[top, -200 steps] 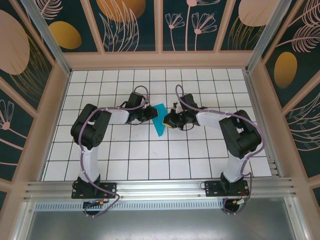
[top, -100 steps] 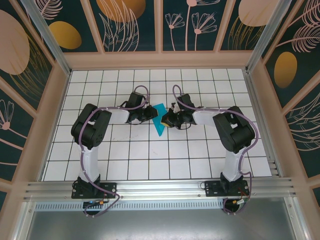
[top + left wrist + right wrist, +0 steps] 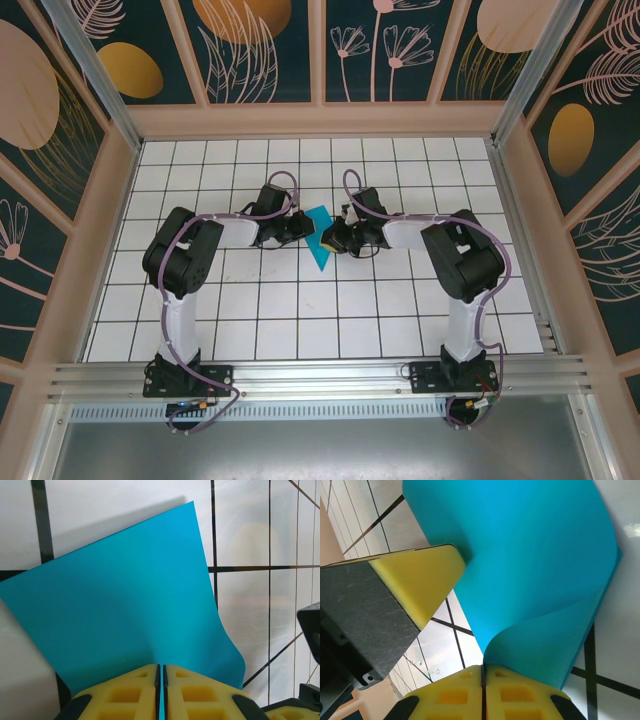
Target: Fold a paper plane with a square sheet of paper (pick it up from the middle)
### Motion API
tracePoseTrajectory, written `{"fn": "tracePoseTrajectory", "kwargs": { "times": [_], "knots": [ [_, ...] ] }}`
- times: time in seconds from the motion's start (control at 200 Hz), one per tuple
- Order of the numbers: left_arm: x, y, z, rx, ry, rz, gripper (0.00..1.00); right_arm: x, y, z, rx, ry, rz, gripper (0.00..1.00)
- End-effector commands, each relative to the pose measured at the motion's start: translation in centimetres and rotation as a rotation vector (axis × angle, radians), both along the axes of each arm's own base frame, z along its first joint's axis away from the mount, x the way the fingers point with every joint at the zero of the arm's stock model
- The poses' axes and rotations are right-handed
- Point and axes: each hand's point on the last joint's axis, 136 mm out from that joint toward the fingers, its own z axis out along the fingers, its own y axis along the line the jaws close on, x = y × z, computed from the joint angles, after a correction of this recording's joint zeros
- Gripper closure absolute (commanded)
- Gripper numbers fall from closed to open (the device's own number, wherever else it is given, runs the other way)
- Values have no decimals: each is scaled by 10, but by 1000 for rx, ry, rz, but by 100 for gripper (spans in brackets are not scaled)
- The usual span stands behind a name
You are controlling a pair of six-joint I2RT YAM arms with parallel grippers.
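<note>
The square sheet of paper, teal-blue, sits at the middle of the white gridded tabletop, between the two arms. It is lifted and bowed rather than lying flat. From above it reads as a narrow angular shape, its tip pointing toward the near edge.

Left end effector: the yellow pads are still slightly apart, with only a thin line of teal between them. They are around the sheet's left edge, not yet pinching it. Over the last second these jaws have drawn in a small amount, but the grip is not yet complete. Beyond the pads the paper spreads wide, with one corner hanging toward the tabletop.

Right end effector: the jaws are fully closed on the opposite edge, as they were a second ago. The paper curls out of the pads in a smooth roll, with no sharp crease visible there. The right arm has pulled its elbow inward and moved its end effector slightly left, toward its partner. The span of paper between the grippers has therefore shortened, and the near tip has risen a little toward the far side.

Interpretation: with only the right edge now held and the grippers moving together, the sheet is probably being bent over for a fold. No pressed crease can be confirmed, so most of the plane appears still to be made.
</note>
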Motion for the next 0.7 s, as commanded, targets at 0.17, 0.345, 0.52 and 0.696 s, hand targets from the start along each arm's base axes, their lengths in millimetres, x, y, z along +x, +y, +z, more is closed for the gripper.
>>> {"fn": "tracePoseTrajectory", "kwargs": {
  "times": [0.17, 0.345, 0.52, 0.696],
  "knots": [
    [-2, 2, -16, 39, 26, -1, 86, 11, 8, 1, 5, -25, -7, 91],
    [-2, 2, -17, 39, 28, -2, 86, 14, 10, 1, 11, -35, -2, 91],
    [-2, 1, -16, 37, 27, -4, 86, 15, 9, -4, -13, -41, 12, 91],
    [-2, 1, -17, 37, 28, -4, 87, 15, 10, -6, -15, -38, 20, 91]
  ]
}}
